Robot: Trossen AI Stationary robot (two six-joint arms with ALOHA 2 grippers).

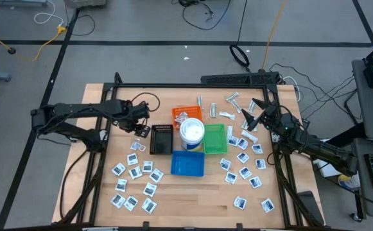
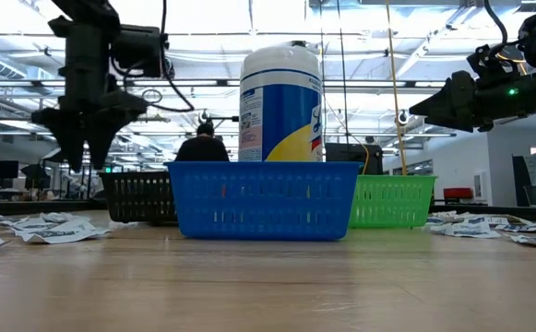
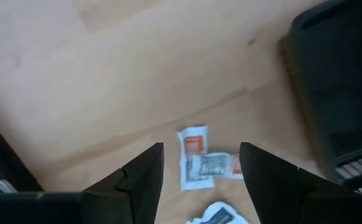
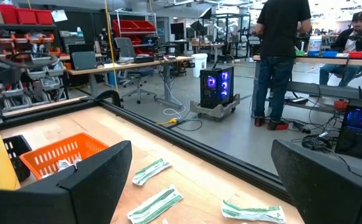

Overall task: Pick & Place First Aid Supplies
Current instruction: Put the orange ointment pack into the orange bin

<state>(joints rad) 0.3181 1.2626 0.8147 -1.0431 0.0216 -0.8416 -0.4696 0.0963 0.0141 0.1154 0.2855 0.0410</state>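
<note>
Over the wooden surface (image 1: 192,192): two arms up, nothing gripped.
Left gripper (image 1: 139,130): hangs above the surface just left of the black tray (image 1: 162,138), pointing down; fingers (image 3: 144,177) spread partway, with nothing between them.
Below the left gripper: a red-marked packet (image 3: 194,144) and overlapping packets (image 3: 213,164) lie flat on the wood, untouched.
Right gripper (image 1: 253,117): raised at the right rear of the surface, fingers (image 4: 100,171) spread wide and empty, aimed across toward the orange tray (image 4: 62,152).
Wrapped strips (image 4: 151,170): lie on the wood ahead of the right gripper, more near the back edge.
White packets (image 1: 135,174): scattered front left, another spread (image 1: 244,173) on the right.
Centre: white tub (image 1: 191,132) standing among the orange, green (image 1: 214,138), blue (image 1: 187,163) and black trays.
Background: a person (image 4: 284,56) stands beyond the surface.
</note>
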